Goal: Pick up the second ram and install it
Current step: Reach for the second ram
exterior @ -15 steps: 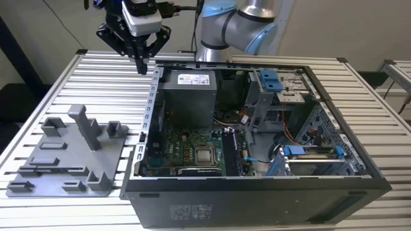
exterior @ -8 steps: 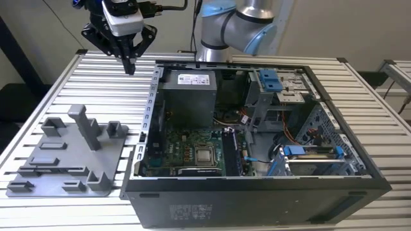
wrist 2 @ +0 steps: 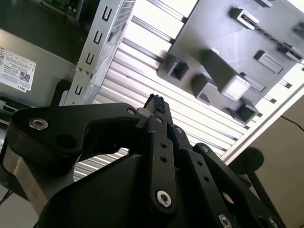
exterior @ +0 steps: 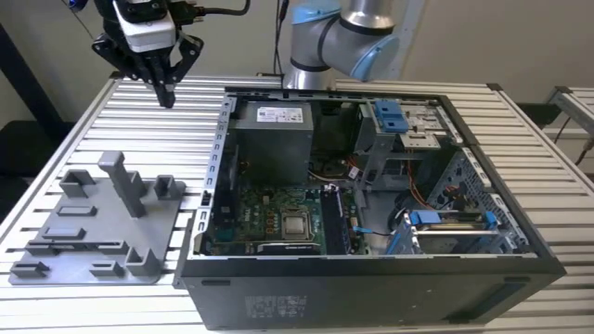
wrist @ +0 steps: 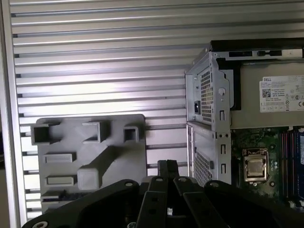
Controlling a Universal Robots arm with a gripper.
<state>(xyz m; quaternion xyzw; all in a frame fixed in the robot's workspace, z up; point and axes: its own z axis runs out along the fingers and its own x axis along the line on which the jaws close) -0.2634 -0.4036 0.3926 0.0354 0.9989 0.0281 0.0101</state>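
Observation:
My gripper (exterior: 167,101) hangs high over the slatted table, beyond the grey tray (exterior: 158,216) and to the exterior view's left of the open computer case (exterior: 219,174). Its black fingertips (wrist: 163,166) are pressed together, and nothing shows between them in both wrist views (wrist 2: 154,101). A long, thin dark strip that looks like the second ram (exterior: 79,244) lies in the long holder at the tray's near left, far below the gripper. The memory slots (exterior: 335,221) sit on the green board inside the case, right of the processor socket (exterior: 295,224).
A tall grey post (exterior: 127,182) and several holder blocks stand on the tray. The power supply box (exterior: 274,142), blue-latched drive cages (exterior: 393,117) and cables fill the case. My arm's base (exterior: 346,38) rises behind the case. Bare slatted table (exterior: 139,132) lies under the gripper.

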